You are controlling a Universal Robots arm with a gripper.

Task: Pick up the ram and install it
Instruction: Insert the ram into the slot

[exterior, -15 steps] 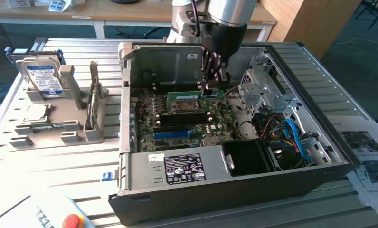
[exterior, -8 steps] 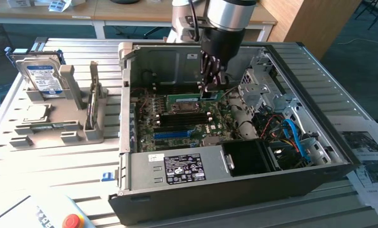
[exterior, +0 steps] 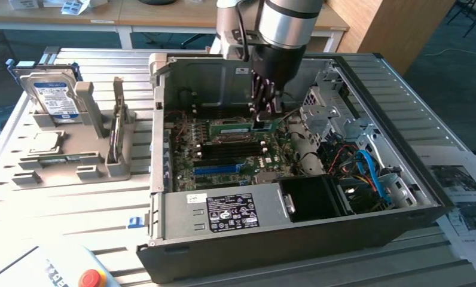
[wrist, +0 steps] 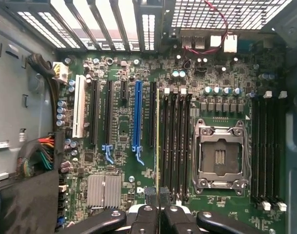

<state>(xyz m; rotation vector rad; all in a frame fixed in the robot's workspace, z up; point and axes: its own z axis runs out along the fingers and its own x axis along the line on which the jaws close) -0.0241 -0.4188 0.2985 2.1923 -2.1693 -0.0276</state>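
While the arm reaches down into the open computer case (exterior: pixel 286 245), the gripper (exterior: pixel 263 119) hangs inside it, low over the motherboard (exterior: pixel 222 158). Its fingers (wrist: pixel 147 214) are drawn together and clamped on the ram (exterior: pixel 228 127), gripping the stick near one end. From the wrist, the gripper (wrist: pixel 158 212) shows the ram (wrist: pixel 158 141) edge-on, as a thin yellow-green line running straight out from between the fingertips. The stick lies lengthwise along the bank of black memory slots (wrist: pixel 176 141) directly beneath the hand, over the slot at the edge of that bank farthest from the processor socket (wrist: pixel 219 156). Whether its lower edge is seated in that slot or only resting above it cannot be told. A long blue expansion slot (wrist: pixel 137 117) runs parallel to the stick on the side away from the socket, close by but not touching it. In the exterior view, the power supply (exterior: pixel 230 212) with its printed label sits in the case nearer the camera than the hand. Outside the case, well apart from the hand toward the exterior view's left, a grey holder (exterior: pixel 78 170) stands on the slatted table (exterior: pixel 78 209). It carries a hard drive (exterior: pixel 51 95) upright, an expansion card (exterior: pixel 118 122) on edge in the part of the holder nearest the hand, and a small square processor chip (exterior: pixel 46 142) lying flat.
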